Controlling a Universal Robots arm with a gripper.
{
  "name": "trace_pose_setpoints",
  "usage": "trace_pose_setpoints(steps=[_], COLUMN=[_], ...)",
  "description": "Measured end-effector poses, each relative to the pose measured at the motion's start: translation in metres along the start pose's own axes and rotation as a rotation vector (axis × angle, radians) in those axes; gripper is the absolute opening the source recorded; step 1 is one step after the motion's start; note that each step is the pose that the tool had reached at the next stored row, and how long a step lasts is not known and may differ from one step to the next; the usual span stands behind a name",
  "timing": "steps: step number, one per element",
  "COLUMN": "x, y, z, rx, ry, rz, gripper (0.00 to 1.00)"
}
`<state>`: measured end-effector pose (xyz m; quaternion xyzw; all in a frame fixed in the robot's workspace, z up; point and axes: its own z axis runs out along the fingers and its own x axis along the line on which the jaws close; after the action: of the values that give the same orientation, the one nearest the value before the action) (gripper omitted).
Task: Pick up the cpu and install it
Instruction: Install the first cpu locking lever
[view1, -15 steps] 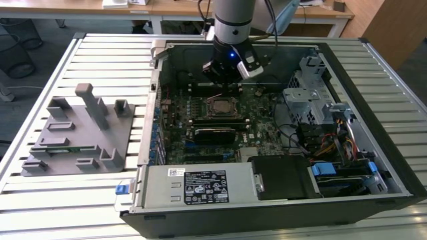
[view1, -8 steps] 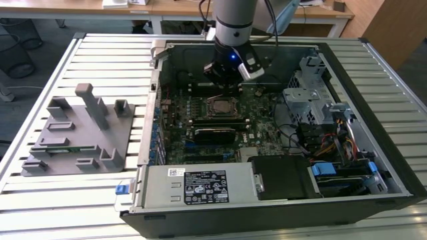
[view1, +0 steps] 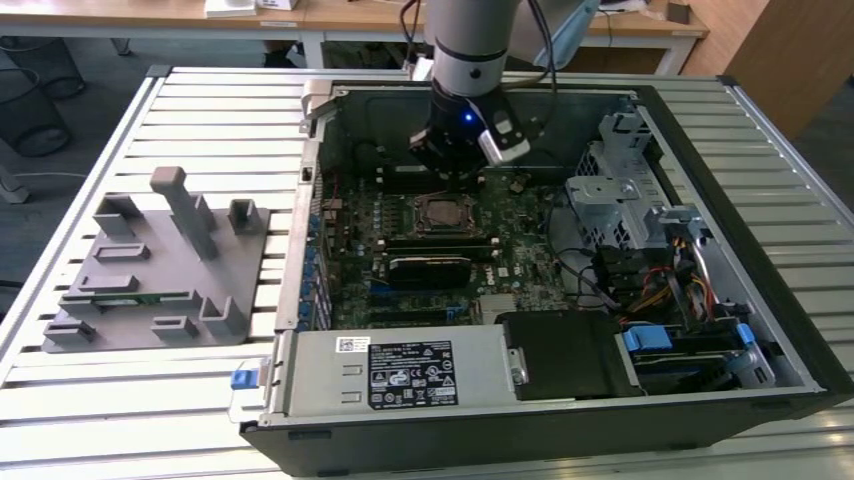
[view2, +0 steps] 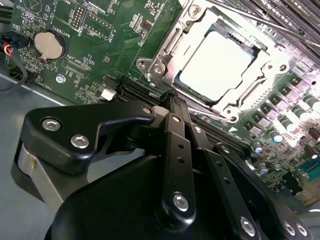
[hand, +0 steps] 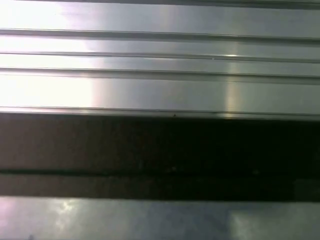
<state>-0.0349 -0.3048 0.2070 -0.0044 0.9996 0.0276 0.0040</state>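
You have the open black computer case (view1: 787, 330) lying on its side on the ribbed aluminium bench (view1: 187, 110), with the green motherboard (view1: 521, 215) exposed inside. To the exterior view's left of the case sits a grey moulded fixture block (view1: 160, 270) with upright posts, and a long narrow green memory stick (view1: 134, 297) lies in one of its slots. Inside the case, a silver power supply box (view1: 394, 372) with a white-and-black label runs along the near edge, a blue plastic latch (view1: 242, 378) sticks out beside it, and bundles of coloured cables (view1: 667, 285) crowd the exterior view's right, next to a grey metal drive cage (view1: 614, 190). The arm's black gripper (view1: 447, 165) hangs over the board just beyond the socket. In the second wrist view the gripper's fingers (view2: 172, 102) are pressed together with nothing between them, their tips just short of the silvery metal socket frame (view2: 155, 62). The cpu (view2: 217, 62), a small flat square chip with a pale silvery-grey top, lies seated inside that frame; the glare washes out its surface, so no marking can be made out on it. A round silver coin battery (view2: 49, 44) sits on the board well apart from the socket. The printing on the labels is too small to read.
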Motion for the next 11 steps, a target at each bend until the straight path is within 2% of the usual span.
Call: trace_pose_setpoints(steps=[11], x=[-0.0029], y=[-0.0005], z=[0.0084], rx=[0.0002], ry=[0.0002], rz=[-0.001], gripper=[0.11])
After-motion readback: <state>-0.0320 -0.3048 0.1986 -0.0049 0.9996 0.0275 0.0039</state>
